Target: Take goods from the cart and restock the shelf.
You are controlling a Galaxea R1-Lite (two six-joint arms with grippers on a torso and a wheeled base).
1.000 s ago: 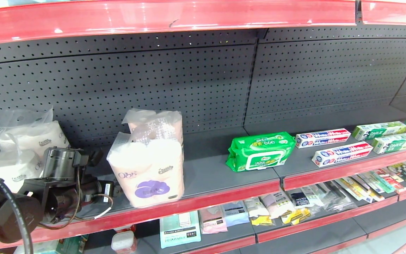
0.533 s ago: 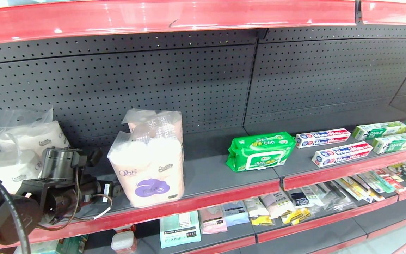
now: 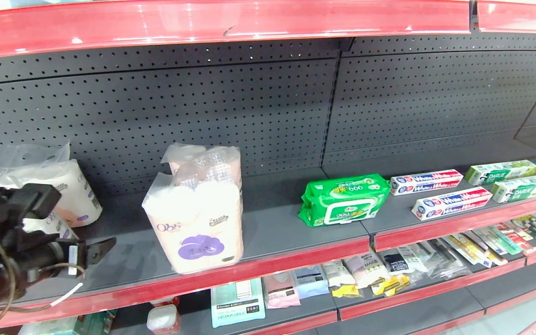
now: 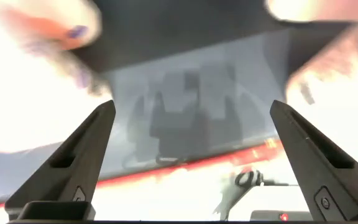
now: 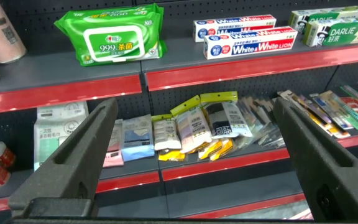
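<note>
Two film-wrapped paper-roll packs (image 3: 56, 179) sat at the left end of the shelf (image 3: 277, 223). Just before them was the left pincer (image 4: 191, 118), spread wide and empty. A taller roll pack (image 3: 193, 223) stood at the front lip. It looked light, squashy and slick, best squeezed gently across its sides. Rightward lay green wet wipes (image 3: 340, 200) and toothpaste boxes (image 3: 449, 203). The right pincer (image 5: 196, 106) hung apart, empty.

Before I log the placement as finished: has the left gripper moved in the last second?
Yes. The left gripper has drawn back leftward, away from the pink tissue pack, which stands unmoved on the shelf.
</note>
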